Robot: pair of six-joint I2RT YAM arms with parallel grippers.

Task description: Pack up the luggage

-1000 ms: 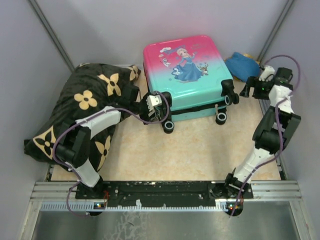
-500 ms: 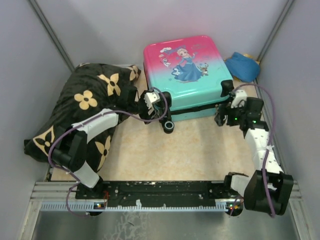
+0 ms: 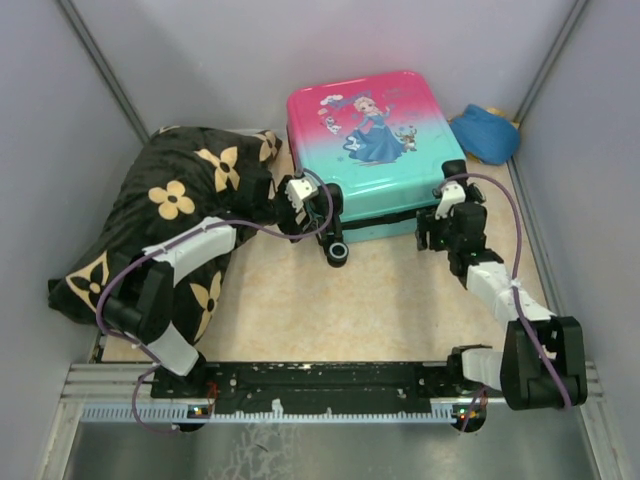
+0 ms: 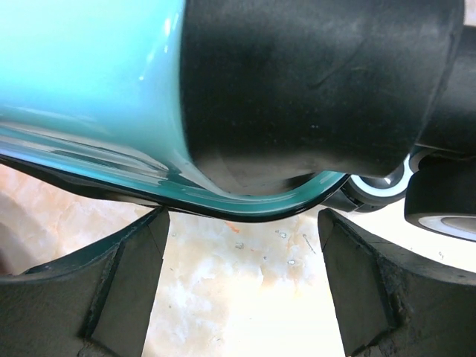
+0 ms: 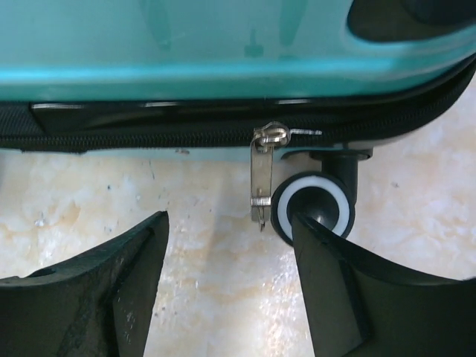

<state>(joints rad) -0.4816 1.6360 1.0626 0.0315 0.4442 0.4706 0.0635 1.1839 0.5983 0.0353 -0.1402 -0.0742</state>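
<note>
Black-padded, the left gripper (image 4: 242,275) stands with its jaws wide apart and nothing between them. In its wrist view only pale table (image 4: 245,297) shows in the gap. At 12 o'clock from it is the teal edge of the luggage (image 4: 89,82) and a black wheel housing (image 4: 312,82), very close; whether they touch I cannot tell.

The right gripper (image 5: 230,282) is also spread and holds nothing. A metal zipper pull (image 5: 262,178) hangs from the dark zip line at 12 o'clock of its gap. A white-rimmed wheel (image 5: 312,208) sits at 1 o'clock, right by the tip of its right-hand finger.

From above, the luggage (image 3: 375,150) lies flat and zipped shut at 12 o'clock on the table. The left gripper (image 3: 298,197) is at its 7 o'clock corner and the right gripper (image 3: 440,212) at its 5 o'clock corner. A black flowered blanket (image 3: 170,210) lies at 9 o'clock of the case, and a blue cloth (image 3: 485,132) at 3 o'clock.
</note>
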